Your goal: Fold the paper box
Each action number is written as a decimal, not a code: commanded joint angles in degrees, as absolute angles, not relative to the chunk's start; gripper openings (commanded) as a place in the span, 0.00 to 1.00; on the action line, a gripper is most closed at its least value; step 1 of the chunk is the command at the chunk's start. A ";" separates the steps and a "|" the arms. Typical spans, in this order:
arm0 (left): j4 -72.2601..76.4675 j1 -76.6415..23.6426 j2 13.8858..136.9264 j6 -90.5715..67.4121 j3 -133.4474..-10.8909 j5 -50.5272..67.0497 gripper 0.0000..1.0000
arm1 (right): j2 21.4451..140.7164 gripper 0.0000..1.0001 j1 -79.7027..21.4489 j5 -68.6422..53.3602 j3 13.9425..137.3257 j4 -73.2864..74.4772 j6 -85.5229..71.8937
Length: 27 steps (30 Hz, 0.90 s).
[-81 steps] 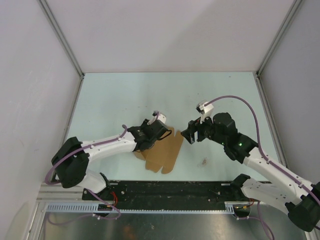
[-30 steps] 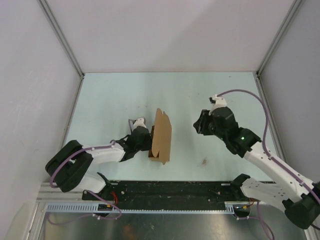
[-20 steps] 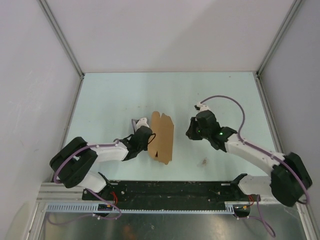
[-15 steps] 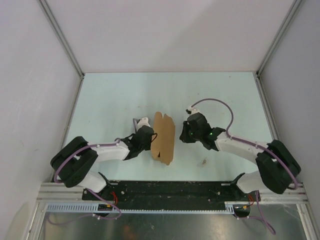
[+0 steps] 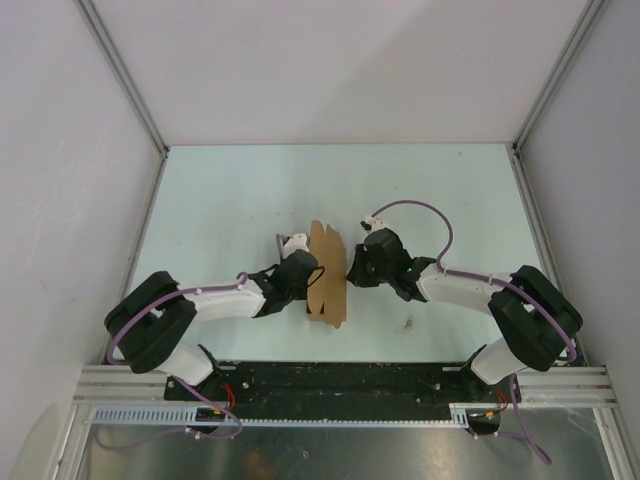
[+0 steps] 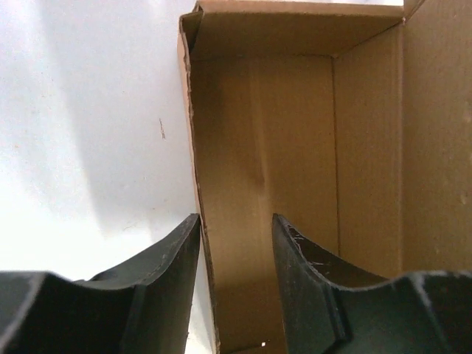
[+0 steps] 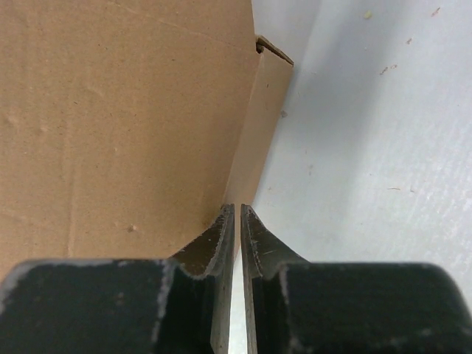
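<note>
The paper box is brown cardboard, partly folded and standing on its base mid-table between both arms. In the left wrist view its open inside faces me, with side walls raised. My left gripper is open at the box's left side. Its fingers straddle one thin wall edge without squeezing it: one finger is outside over the table, the other inside the box. My right gripper is shut with nothing between its jaws. Its tips rest against the box's outer wall near a corner.
The pale green table is enclosed by white walls on three sides. A black rail runs along the near edge by the arm bases. A small dark stain marks the table right of the box.
My right arm swung left, closed its jaws and came up against the box's right side. My left gripper's jaws opened around the box's wall. The box stayed upright.
</note>
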<state>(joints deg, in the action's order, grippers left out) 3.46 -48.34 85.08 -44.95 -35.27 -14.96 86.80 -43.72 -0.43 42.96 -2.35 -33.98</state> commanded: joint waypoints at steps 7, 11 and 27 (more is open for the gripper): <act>3.08 -50.80 86.31 -45.26 -39.37 -15.65 0.50 | 87.27 0.12 -44.56 -2.20 43.07 -6.68 -34.89; 2.99 -51.59 86.66 -45.88 -39.73 -15.29 0.55 | 87.27 0.12 -44.65 -2.55 43.07 -6.68 -35.16; -3.87 -52.03 79.02 -44.74 -37.62 -19.95 0.73 | 79.72 0.23 -41.75 -0.09 43.07 1.82 -31.99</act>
<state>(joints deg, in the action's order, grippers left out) -1.72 -51.70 84.25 -44.99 -37.41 -17.52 84.82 -43.33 -0.95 42.96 -1.10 -33.85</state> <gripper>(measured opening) 0.715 0.191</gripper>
